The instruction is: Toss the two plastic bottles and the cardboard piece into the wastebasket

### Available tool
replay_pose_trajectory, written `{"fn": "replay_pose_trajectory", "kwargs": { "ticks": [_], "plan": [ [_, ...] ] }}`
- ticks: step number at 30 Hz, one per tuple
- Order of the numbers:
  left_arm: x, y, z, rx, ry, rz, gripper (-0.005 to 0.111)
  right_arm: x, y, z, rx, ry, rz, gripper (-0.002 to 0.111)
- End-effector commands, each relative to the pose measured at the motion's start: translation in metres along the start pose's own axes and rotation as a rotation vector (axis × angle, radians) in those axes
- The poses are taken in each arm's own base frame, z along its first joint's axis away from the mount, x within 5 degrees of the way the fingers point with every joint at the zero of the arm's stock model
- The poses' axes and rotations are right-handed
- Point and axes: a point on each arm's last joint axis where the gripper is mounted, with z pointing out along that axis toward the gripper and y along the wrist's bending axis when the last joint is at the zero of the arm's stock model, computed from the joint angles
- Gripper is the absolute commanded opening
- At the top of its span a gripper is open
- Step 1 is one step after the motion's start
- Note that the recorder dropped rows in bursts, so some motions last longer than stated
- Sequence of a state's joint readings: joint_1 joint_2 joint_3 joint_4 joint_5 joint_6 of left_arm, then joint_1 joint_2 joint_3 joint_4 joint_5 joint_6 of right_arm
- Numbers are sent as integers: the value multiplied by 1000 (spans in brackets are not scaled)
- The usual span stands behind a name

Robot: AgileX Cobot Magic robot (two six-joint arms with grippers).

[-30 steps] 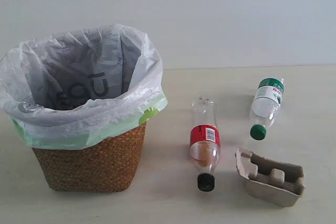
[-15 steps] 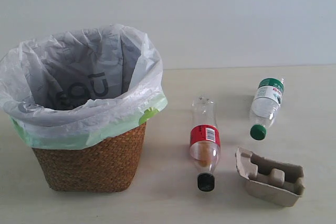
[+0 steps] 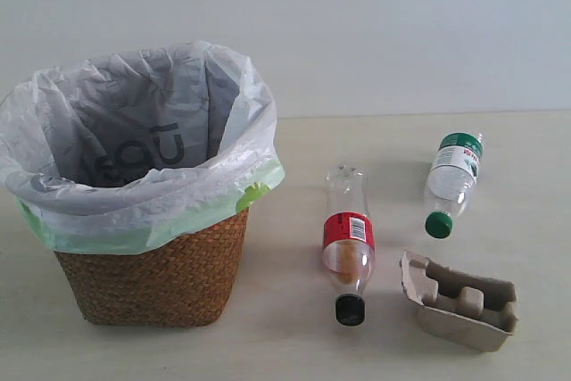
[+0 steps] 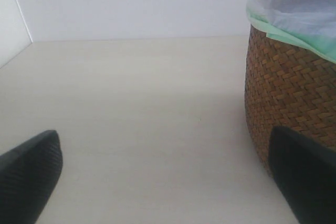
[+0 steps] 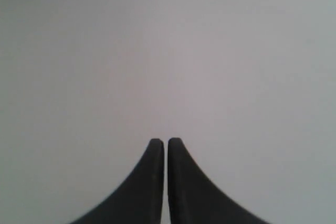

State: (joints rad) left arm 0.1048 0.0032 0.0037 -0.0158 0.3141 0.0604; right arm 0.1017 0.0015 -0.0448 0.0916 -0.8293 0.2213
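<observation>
The wicker wastebasket (image 3: 156,274) with its white and green bag stands at the left of the exterior view. To its right lies the longer clear bottle (image 3: 347,243) with red label and black cap. Farther right lies the shorter bottle (image 3: 451,183) with green cap. The grey-beige cardboard piece (image 3: 461,302) sits at the front right. Neither arm shows in the exterior view. My left gripper (image 4: 165,174) is open over bare table, with the wastebasket (image 4: 291,95) beside one finger. My right gripper (image 5: 166,142) is shut on nothing and faces a blank grey surface.
A pale wall stands behind the beige table (image 3: 294,327). In the left wrist view the table (image 4: 136,108) runs back to a wall corner.
</observation>
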Motion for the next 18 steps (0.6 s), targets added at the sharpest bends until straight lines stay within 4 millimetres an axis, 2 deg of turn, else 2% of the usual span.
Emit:
{"fn": "replay_pose_trajectory", "kwargs": {
  "ticks": [1, 6, 9, 10, 14, 15, 16, 17, 18],
  "plan": [
    [-2, 0, -1, -2, -14, -11, 108, -24, 17, 25, -61, 91, -48, 0],
    [-2, 0, -1, -2, -14, -11, 108, -59, 30, 52, -43, 207, -113, 0],
    [-2, 0, -1, -2, -14, -11, 108, -68, 33, 68, -24, 286, -157, 0],
    [-2, 0, -1, -2, -14, -11, 108, -71, 34, 82, -5, 354, -190, 4],
    [-2, 0, -1, -2, -14, -11, 108, -69, 32, 109, 54, 518, -208, 26],
    [-2, 0, -1, -2, -14, -11, 108, -62, 30, 123, 78, 629, -256, 43],
    [-2, 0, -1, -2, -14, -11, 108, -59, 28, 128, 85, 676, -277, 52],
    [-2, 0, -1, -2, -14, -11, 108, -48, 25, 140, 105, 801, -323, 65],
    [-2, 0, -1, -2, -14, -11, 108, -41, 22, 145, 113, 868, -344, 69]
  ]
}}
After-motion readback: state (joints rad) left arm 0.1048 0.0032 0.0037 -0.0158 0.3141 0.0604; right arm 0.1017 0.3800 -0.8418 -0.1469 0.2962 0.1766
